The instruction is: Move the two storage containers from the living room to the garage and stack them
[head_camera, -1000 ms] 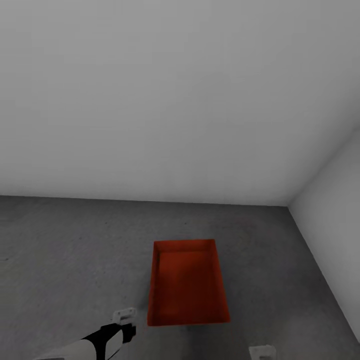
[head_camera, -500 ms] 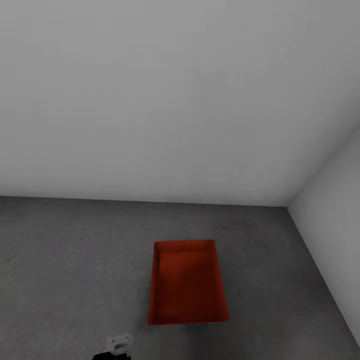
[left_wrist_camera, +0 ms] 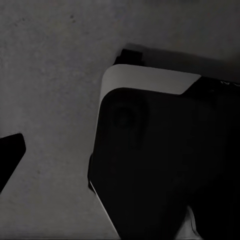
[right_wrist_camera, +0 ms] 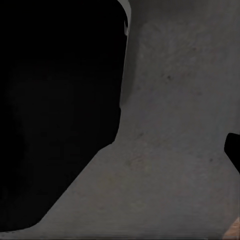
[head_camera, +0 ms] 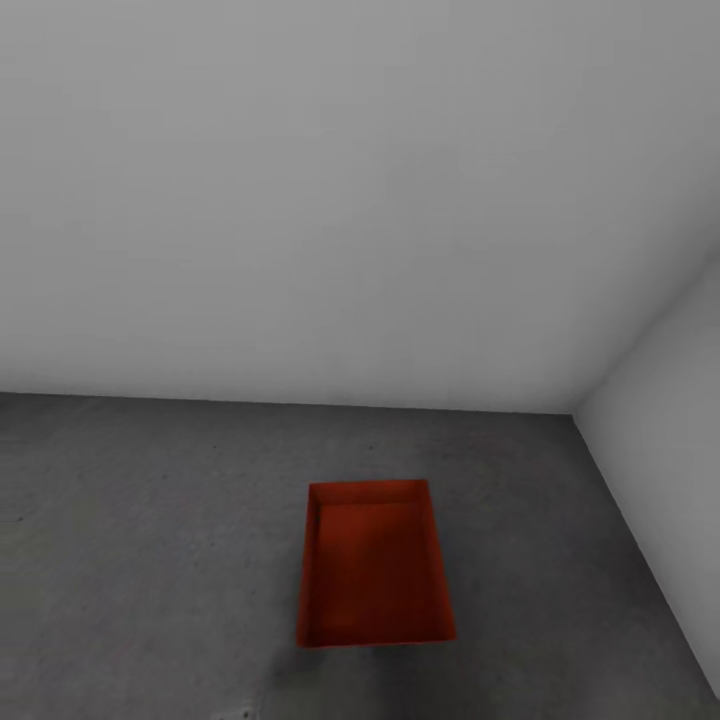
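One orange-red storage container (head_camera: 375,565) sits open-topped on the dark grey concrete floor (head_camera: 150,520) of the garage, near the corner of two pale walls. Nothing touches it. In the left wrist view, one dark finger (left_wrist_camera: 9,159) of my left gripper shows at the picture's edge over bare floor, with nothing held. In the right wrist view, one dark fingertip (right_wrist_camera: 233,150) of my right gripper also sits at the picture's edge over bare concrete, holding nothing. Both grippers look open.
A grey-white back wall (head_camera: 300,200) and a side wall (head_camera: 670,400) meet just right of the container. My own dark body with a white panel (left_wrist_camera: 150,80) takes up much of both wrist views. A small orange-tan sliver (right_wrist_camera: 234,232) shows at one corner.
My left arm and gripper have drawn back down out of the head view, and the right gripper's white tip has gone from its lower edge. The container has not moved.
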{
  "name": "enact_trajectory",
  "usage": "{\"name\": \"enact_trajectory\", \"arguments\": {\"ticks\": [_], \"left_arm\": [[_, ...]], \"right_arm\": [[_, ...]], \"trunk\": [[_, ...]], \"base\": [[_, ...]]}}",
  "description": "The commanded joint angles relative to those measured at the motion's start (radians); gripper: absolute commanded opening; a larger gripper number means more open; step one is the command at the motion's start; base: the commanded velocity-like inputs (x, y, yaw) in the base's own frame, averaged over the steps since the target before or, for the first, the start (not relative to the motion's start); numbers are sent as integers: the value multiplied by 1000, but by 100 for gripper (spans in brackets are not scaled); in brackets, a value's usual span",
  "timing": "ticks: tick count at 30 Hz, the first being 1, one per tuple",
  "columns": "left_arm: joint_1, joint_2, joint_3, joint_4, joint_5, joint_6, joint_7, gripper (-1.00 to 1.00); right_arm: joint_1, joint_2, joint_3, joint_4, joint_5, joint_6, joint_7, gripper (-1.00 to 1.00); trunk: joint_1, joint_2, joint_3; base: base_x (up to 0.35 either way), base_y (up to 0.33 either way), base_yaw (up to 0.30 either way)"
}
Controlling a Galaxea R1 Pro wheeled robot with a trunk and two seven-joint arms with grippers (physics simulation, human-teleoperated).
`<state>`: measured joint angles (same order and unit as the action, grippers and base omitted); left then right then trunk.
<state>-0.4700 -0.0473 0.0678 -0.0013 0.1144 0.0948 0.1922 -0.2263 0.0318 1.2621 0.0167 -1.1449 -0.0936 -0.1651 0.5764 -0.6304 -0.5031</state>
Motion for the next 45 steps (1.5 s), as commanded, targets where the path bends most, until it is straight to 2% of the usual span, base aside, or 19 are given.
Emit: {"name": "enact_trajectory", "arguments": {"ticks": [1,6,13,22,29,45], "left_arm": [[2,0,6,0,5,2,3,100],[19,0,6,0,5,2,2,100],[34,2,6,0,6,3,1,100],[51,10,6,0,7,0,1,100],[76,12,6,0,7,-70,-2,100],[77,11,5,0,5,-74,-5,100]], "right_arm": [[2,1,8,2,-9,-3,-1,100],[41,-11,9,2,-8,-8,1,100],[53,-28,10,2,-9,-18,2,100],[53,-29,10,2,-9,-20,2,100],[53,-28,9,2,-12,-21,1,100],[53,-26,8,2,-22,-23,1,100]], "trunk": [[-4,6,2],[-23,41,18],[-23,41,18],[-23,41,18],[-23,41,18],[-23,41,40]], "base": [[0,0,0],[0,0,0],[0,0,0],[-114,0,0],[-139,0,0],[-2,0,0]]}}
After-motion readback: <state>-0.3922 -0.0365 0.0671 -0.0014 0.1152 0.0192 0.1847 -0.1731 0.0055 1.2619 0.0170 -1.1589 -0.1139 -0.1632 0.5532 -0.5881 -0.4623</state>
